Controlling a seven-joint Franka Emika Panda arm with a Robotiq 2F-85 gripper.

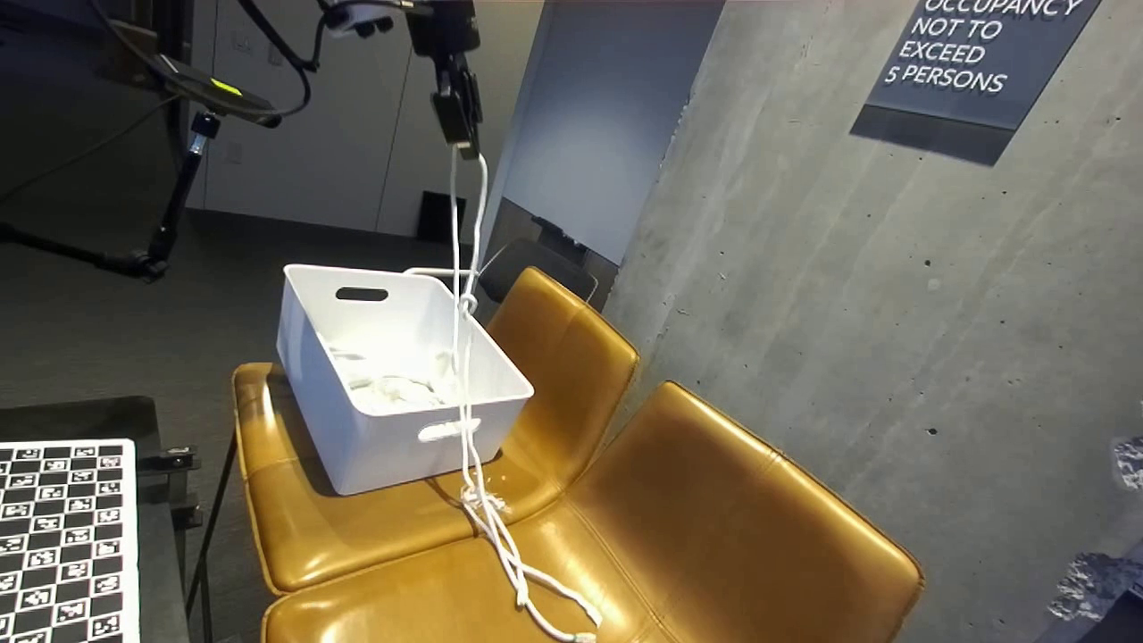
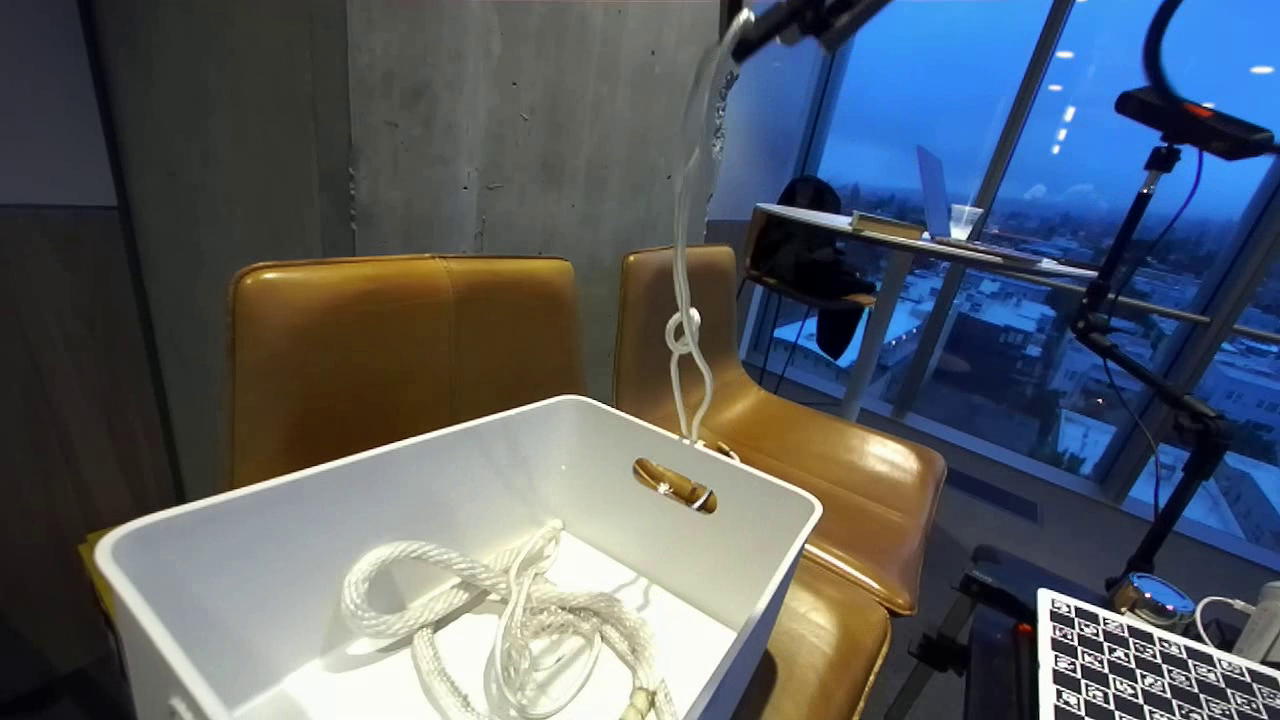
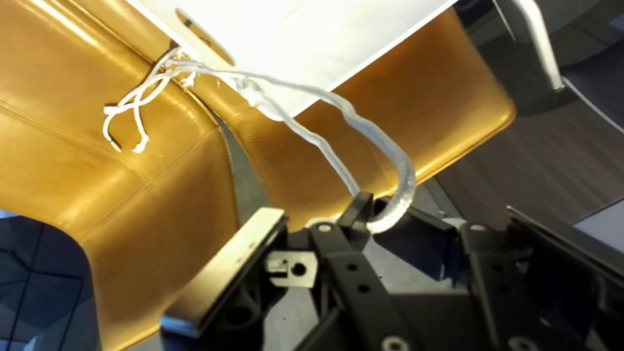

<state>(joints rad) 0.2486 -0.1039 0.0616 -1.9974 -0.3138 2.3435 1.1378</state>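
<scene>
A thin white rope (image 1: 466, 305) hangs from my gripper (image 1: 464, 150), which is shut on it high above the chairs. In the wrist view the rope (image 3: 380, 139) bends in a loop between the fingertips of the gripper (image 3: 371, 219). A loose knot sits partway down the rope (image 2: 682, 330), and its lower ends rest on a tan chair seat (image 1: 429, 589). Beside the hanging strands stands a white bin (image 1: 330, 411), with cut-out handles, on the neighbouring chair. Thicker white rope (image 2: 590, 610) lies coiled inside the bin (image 2: 480, 460); the gripper is outside and above it.
Two tan chair backs (image 1: 741, 500) stand near a concrete wall (image 1: 848, 313). A black-and-white marker board (image 1: 67, 536) lies on a dark stand. A camera on a jointed arm (image 2: 1190, 120) rises near the window, by a high table (image 2: 940, 235).
</scene>
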